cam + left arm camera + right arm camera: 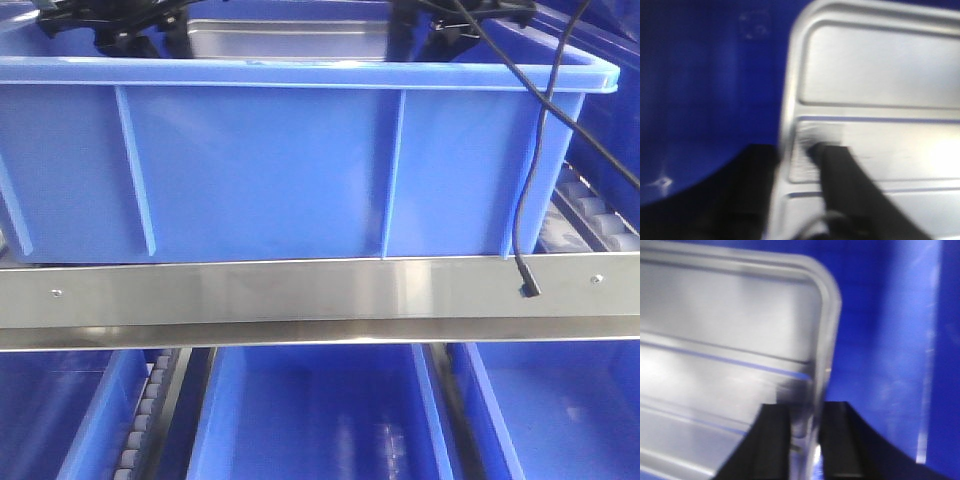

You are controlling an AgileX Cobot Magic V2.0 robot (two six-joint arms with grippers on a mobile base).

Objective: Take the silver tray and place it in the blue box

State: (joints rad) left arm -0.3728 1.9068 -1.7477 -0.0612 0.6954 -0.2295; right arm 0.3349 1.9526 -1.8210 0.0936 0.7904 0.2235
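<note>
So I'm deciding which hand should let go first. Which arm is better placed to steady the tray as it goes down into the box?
Probably the right. The right hand has a finger on each side of the silver tray rim. The left hand is blurred; both fingers show, one on each side of the tray rim inside the blue box.

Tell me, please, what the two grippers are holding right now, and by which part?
Both hold the silver tray. The right gripper straddles its rim beside a rounded corner; the left gripper pinches the opposite rim, one finger on the sunken panel.
</note>
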